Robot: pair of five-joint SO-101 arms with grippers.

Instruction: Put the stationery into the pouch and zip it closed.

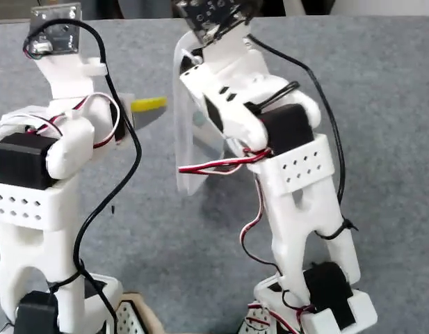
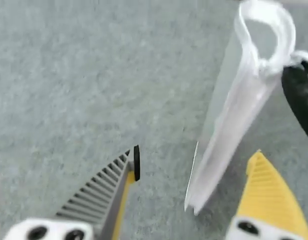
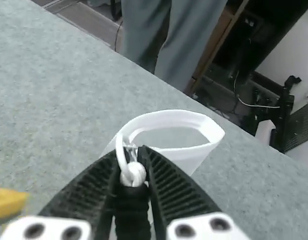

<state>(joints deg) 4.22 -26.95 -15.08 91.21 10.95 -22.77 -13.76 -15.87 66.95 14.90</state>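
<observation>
A translucent pouch [image 1: 188, 149] hangs upright above the grey table, its mouth [image 3: 169, 134] spread open. My right gripper [image 3: 132, 151] has its black fingers shut on the white zip pull cord [image 3: 130, 172] at the pouch's top edge. My left gripper [image 2: 196, 161] is open just beside the pouch's lower corner [image 2: 193, 202], with one grey ribbed finger [image 2: 106, 187] and one yellow finger [image 2: 266, 192]. From above, its yellow tip [image 1: 150, 104] sits left of the pouch, apart from it. A faint teal shape [image 1: 199, 120] shows through the pouch wall; what it is I cannot tell.
Grey felt [image 1: 381, 83] covers the table. The arm bases [image 1: 325, 306] and their loose cables [image 1: 110, 202] stand at the near edge. Beyond the far table edge [image 3: 94, 47] are floor and furniture.
</observation>
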